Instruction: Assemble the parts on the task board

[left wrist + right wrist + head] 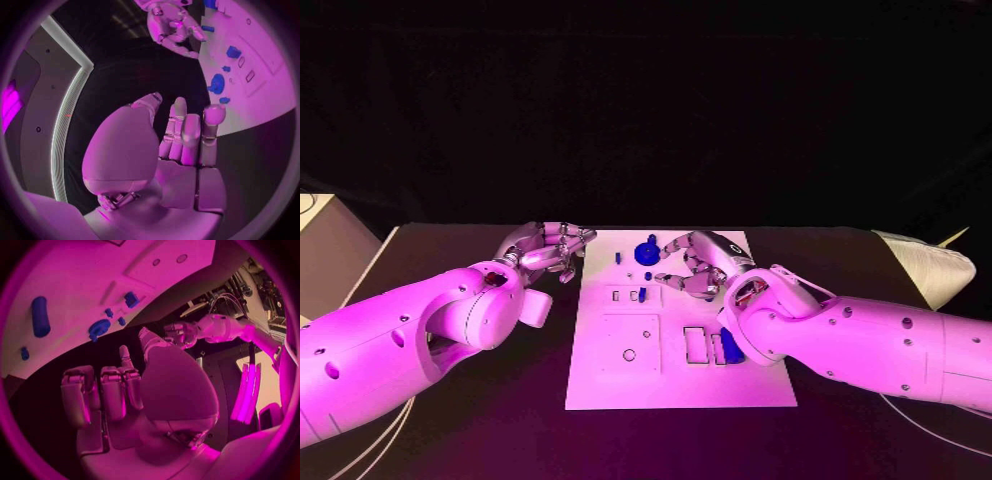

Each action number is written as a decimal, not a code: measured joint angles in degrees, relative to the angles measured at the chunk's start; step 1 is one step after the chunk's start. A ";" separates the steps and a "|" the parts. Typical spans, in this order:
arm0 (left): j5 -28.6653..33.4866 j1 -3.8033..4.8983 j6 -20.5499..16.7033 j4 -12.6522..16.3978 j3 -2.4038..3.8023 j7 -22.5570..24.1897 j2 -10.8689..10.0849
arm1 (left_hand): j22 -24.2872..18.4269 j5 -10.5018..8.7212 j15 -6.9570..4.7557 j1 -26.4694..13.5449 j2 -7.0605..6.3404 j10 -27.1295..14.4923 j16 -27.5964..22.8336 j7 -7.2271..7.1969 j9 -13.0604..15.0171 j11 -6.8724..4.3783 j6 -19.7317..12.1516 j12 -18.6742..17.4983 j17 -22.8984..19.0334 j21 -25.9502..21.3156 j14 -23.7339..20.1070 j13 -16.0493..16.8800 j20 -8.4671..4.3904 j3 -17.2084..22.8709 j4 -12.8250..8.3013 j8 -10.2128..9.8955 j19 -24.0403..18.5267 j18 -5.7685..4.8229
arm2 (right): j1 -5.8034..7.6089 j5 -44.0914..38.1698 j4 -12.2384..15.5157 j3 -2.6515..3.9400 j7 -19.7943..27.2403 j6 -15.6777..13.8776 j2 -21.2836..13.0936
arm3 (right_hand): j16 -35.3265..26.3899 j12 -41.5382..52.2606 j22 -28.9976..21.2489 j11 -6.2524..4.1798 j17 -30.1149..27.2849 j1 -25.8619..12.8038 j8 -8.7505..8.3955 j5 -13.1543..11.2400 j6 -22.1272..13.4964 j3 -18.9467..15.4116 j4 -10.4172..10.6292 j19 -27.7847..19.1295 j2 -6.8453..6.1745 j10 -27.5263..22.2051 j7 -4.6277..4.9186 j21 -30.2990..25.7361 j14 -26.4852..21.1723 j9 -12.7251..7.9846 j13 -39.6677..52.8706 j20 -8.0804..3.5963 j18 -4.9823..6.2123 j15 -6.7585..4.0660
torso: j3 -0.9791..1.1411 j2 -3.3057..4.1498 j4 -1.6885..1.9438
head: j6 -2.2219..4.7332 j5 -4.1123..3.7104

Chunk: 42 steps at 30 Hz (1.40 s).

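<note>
- Two silver many-fingered hands hover at the far end of the white rectangular task board [678, 340], which lies lengthwise in the middle of the black table [473, 420]; neither holds anything.
- Left hand [548, 248]: just off the board's far left corner, over bare table, fingers loosely curled and apart, nothing between them.
- Right hand [695, 264]: above the board's far right part, fingers spread and bent downward, nothing in its grasp.
- Small blue gear-shaped part [648, 252]: it sits near the board's far edge, between the two hands and just beside the right hand's fingers [678, 246]. That is the relation the coming move turns on; I judge the right hand the nearer and better placed.
- Blue cylindrical peg [730, 346]: it lies near the board's right edge, beside the right forearm, long axis running along the board's length (partly hidden by the arm in the head view; plain in the right wrist view [40, 316]).
- Smaller blue pieces [642, 294] sit mid-board near rectangular recesses.
- Room: small blue pieces lie on the near side of the gear; the right hand crowds its right, so a sideways sweep there risks contact.
</note>
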 measured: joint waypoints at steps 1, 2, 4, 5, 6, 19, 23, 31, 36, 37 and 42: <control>-1.33 0.13 0.38 -0.44 0.00 -1.49 0.41 | 2.29 0.00 -0.35 -0.46 0.46 1.79 2.41 -0.36 0.93 -0.60 -0.35 5.61 3.35 1.33 2.46 5.07 -0.34 0.05 0.04 1.96 1.66 -0.57 | 0.29 2.01 0.26 0.04 1.68 -0.17 -0.64 | 0.00 0.00 0.00 0.00 0.00 0.14 0.00 0.20 0.00 0.10 -0.09 0.00 -0.14 0.00 0.00 0.00 0.00 0.03 0.00 0.00 0.00 0.00 | 0.03 -0.12 -0.06 | 0.03 0.05; -3.17 0.40 1.05 -1.06 0.00 -3.49 1.00 | 5.13 0.00 -0.68 -0.85 0.86 4.35 4.40 -0.72 1.78 -0.84 -0.72 10.58 5.03 2.84 4.46 10.09 -0.66 0.48 0.35 3.67 3.57 -0.97 | 0.64 4.67 0.57 0.12 3.77 -0.32 -1.48 | 0.00 0.00 0.00 0.00 0.00 0.56 0.38 0.83 0.31 0.26 -0.25 0.00 -0.06 0.00 -0.22 0.00 0.00 0.09 0.00 0.00 0.00 0.00 | 0.10 -0.23 -0.10 | 0.05 0.10; -6.15 0.95 2.34 -2.03 0.00 -6.57 1.92 | 9.78 0.00 -1.06 -1.61 1.01 9.19 6.81 -1.00 2.55 -1.24 -0.81 16.68 5.77 5.19 5.32 17.39 -0.97 1.02 0.17 5.36 6.70 -1.98 | 1.21 8.71 0.97 0.25 6.67 -0.41 -2.68 | 0.00 0.00 0.00 0.00 0.00 0.67 0.46 1.69 0.51 0.48 -0.15 0.00 -0.06 0.00 -0.10 0.00 0.00 0.17 0.00 0.00 0.00 0.00 | 0.23 -0.47 -0.20 | 0.08 0.25; -8.24 1.37 3.40 -2.65 0.00 -8.61 2.57 | 13.67 0.00 -1.37 -2.36 1.27 12.91 8.28 -1.56 3.11 -1.67 -0.24 20.41 5.90 7.05 5.63 22.54 -1.31 1.59 0.27 6.41 9.19 -2.76 | 1.57 11.19 1.15 0.36 8.31 -0.42 -3.40 | 0.00 0.00 0.00 0.00 0.00 0.67 0.69 2.02 0.51 0.48 -0.15 0.00 -0.06 0.00 -0.10 0.00 0.00 0.17 0.00 0.00 0.00 0.00 | 0.30 -0.57 -0.22 | 0.08 0.36; -9.91 1.73 4.33 -3.16 0.00 -10.25 3.11 | 15.36 0.00 -1.44 -2.51 1.38 14.47 8.84 -1.82 3.35 -1.89 0.02 21.90 5.92 7.86 5.70 24.66 -1.53 1.79 0.34 6.82 10.24 -2.77 | 1.84 13.08 1.28 0.43 9.49 -0.41 -3.96 | 0.00 0.00 -0.01 0.00 0.00 0.67 0.71 2.12 0.51 0.48 -0.15 0.00 -0.06 0.00 -0.10 0.00 0.00 0.17 0.00 0.00 -0.01 0.00 | 0.41 -0.73 -0.25 | 0.08 0.48; -28.81 8.81 19.87 -10.70 -4.40 -29.90 12.91 | 21.91 0.00 -2.07 -8.07 1.71 20.04 9.66 -2.75 3.89 -2.62 0.96 26.80 5.91 10.57 5.68 33.45 -2.62 2.80 0.40 7.42 13.80 -3.64 | 5.22 29.78 -1.76 1.18 16.65 0.35 -7.80 | 0.00 0.00 -0.01 0.00 0.00 0.65 1.55 7.36 0.68 0.88 -0.07 0.00 -0.07 0.00 -0.26 0.00 0.00 0.33 -0.01 0.00 -0.01 0.00 | 1.34 -2.50 -0.53 | -0.57 1.12; -32.16 10.05 23.53 -12.89 -5.76 -34.09 15.92 | 22.18 0.00 -2.06 -9.41 1.37 20.04 9.66 -2.75 3.96 -2.61 0.96 26.80 5.91 10.57 5.68 33.49 -2.42 2.80 0.40 7.42 14.01 -3.64 | 5.46 31.63 -2.84 1.19 17.02 0.73 -7.67 | 0.00 0.00 -0.01 0.00 0.00 0.43 1.55 7.67 0.68 0.88 -0.07 0.00 -0.30 0.00 -0.26 0.00 0.00 0.33 -0.01 0.00 -0.01 0.00 | 1.58 -2.82 -0.63 | -0.99 1.35; -36.51 12.03 27.82 -16.65 -7.47 -38.99 19.94 | 22.32 0.00 -2.06 -11.95 1.33 19.99 9.66 -2.54 4.13 -2.57 0.74 26.79 5.91 10.80 5.68 32.97 -2.42 2.80 0.40 7.41 14.00 -3.64 | 5.61 32.79 -3.83 1.18 17.10 1.38 -7.08 | 0.00 0.00 -0.02 0.00 0.00 0.43 1.55 8.22 0.68 0.88 -0.07 0.00 -0.29 0.00 -0.26 0.00 0.00 0.33 -0.01 -0.01 -0.01 -0.01 | 1.76 -3.02 -0.87 | -1.38 1.06; -37.98 12.68 29.24 -18.43 -8.19 -40.42 21.27 | 22.57 0.00 -2.06 -13.65 1.16 19.28 9.66 -2.62 4.37 -2.31 0.41 26.48 5.90 10.80 5.68 32.31 -2.39 2.11 0.38 7.65 14.03 -3.64 | 5.64 32.82 -4.23 1.18 16.95 1.70 -6.66 | 0.00 0.00 -0.02 -0.01 0.00 0.43 1.55 8.22 0.67 0.87 -0.07 0.00 -0.29 0.00 -0.26 0.00 0.00 0.32 0.02 -0.01 -0.01 -0.01 | 1.80 -2.93 -0.98 | -0.97 0.90; -38.26 12.75 29.52 -18.82 -8.28 -40.68 21.62 | 22.59 0.00 -2.06 -14.20 1.14 19.28 9.66 -2.54 4.46 -2.31 0.33 26.48 5.90 10.80 5.68 32.14 -2.21 1.82 0.57 7.76 14.21 -3.64 | 5.65 32.82 -4.30 1.18 16.91 1.78 -6.59 | 0.00 0.00 -0.02 -0.01 0.00 0.43 1.55 8.22 0.68 0.87 -0.07 0.00 -0.29 0.00 -0.26 0.00 0.00 0.32 0.03 0.00 -0.01 -0.01 | 1.82 -2.92 -1.01 | -0.93 0.91; -39.08 12.91 30.37 -20.15 -8.42 -41.38 22.54 | 22.62 0.00 -2.06 -15.15 1.11 18.87 9.66 -2.54 4.92 -2.30 0.33 26.27 5.90 10.79 5.68 31.74 -2.21 1.03 0.40 8.26 14.21 -3.64 | 5.65 32.70 -4.54 1.18 16.69 2.03 -6.46 | 0.00 0.00 -0.02 -0.01 0.00 0.43 1.55 8.22 0.68 0.87 -0.07 0.00 -0.29 0.00 -0.26 0.00 0.00 0.32 0.03 -0.01 -0.01 -0.01 | 1.86 -2.79 -1.10 | -0.96 0.60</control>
